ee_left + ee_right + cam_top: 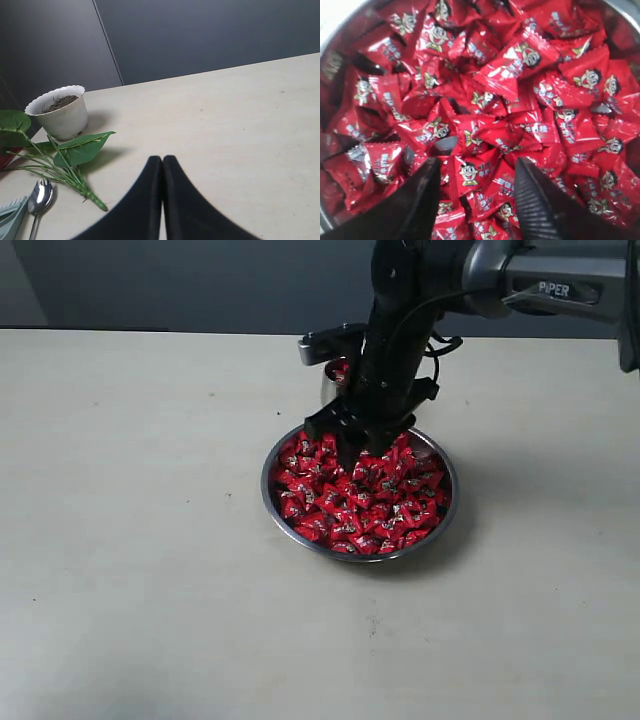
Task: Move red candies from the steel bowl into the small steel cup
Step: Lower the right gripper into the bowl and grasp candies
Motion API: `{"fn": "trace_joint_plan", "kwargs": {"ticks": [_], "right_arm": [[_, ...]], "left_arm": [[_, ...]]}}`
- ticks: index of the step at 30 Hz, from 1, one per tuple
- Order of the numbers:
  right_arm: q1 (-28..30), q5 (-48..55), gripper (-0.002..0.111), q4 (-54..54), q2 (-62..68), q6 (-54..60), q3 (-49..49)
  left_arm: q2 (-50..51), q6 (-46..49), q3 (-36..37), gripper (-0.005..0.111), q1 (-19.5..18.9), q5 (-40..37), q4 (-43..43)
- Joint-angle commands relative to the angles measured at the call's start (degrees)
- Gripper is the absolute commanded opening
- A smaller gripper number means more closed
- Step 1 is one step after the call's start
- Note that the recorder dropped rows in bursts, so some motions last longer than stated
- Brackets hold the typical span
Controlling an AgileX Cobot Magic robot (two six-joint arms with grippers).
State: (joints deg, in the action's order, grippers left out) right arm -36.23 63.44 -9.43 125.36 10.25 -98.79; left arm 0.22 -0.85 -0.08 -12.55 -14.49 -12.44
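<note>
Now the right gripper (477, 175) is coming down over the steel bowl (272, 490), just above the red candies (365, 505). Its two black fingers (420, 200) stand apart, above several candies, and they are not pinching one yet. I think they are spread like that so one candy fits in the gap while the others stay out. The arm reaches in from above the far side of the bowl and points steeply down, so the tips go in near the bowl's far edge. The bowl is heaped full. The small steel cup (331, 388) stands just behind the bowl, half hidden by the arm. It is close, so the trip with a candy looks short. The left gripper (162, 167) is squeezed shut with nothing in it. It waits away from the bowl, out of the way.
</note>
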Motion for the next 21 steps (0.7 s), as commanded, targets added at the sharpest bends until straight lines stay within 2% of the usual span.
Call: {"fn": "trace_joint_plan", "kwargs": {"ticks": [1,6,14,15,17,19,21], "right_arm": [[0.1,-5.5,0.045,0.9,-0.4,0.5,2.6],[0.1,-9.0,0.045,1.0,0.2,0.5,2.7],[0.2,-7.0,0.044,1.7,3.1,0.3,2.7],[0.2,-6.9,0.041,2.2,3.3,0.0,2.7],[0.2,-7.0,0.023,3.0,2.9,-1.1,2.7],[0.2,-7.8,0.0,2.7,1.7,-1.3,2.7],[0.2,-8.9,0.0,2.6,0.0,-1.4,2.4]], "left_arm": [[-0.2,-0.2,0.1,0.0,0.2,0.6,-0.3],[-0.2,-0.2,0.1,0.0,0.2,0.6,-0.3],[-0.2,-0.2,0.1,0.0,0.2,0.6,-0.3],[-0.2,-0.2,0.1,0.0,0.2,0.6,-0.3],[-0.2,-0.2,0.1,0.0,0.2,0.6,-0.3],[-0.2,-0.2,0.1,0.0,0.2,0.6,-0.3],[-0.2,-0.2,0.1,0.0,0.2,0.6,-0.3]]}}
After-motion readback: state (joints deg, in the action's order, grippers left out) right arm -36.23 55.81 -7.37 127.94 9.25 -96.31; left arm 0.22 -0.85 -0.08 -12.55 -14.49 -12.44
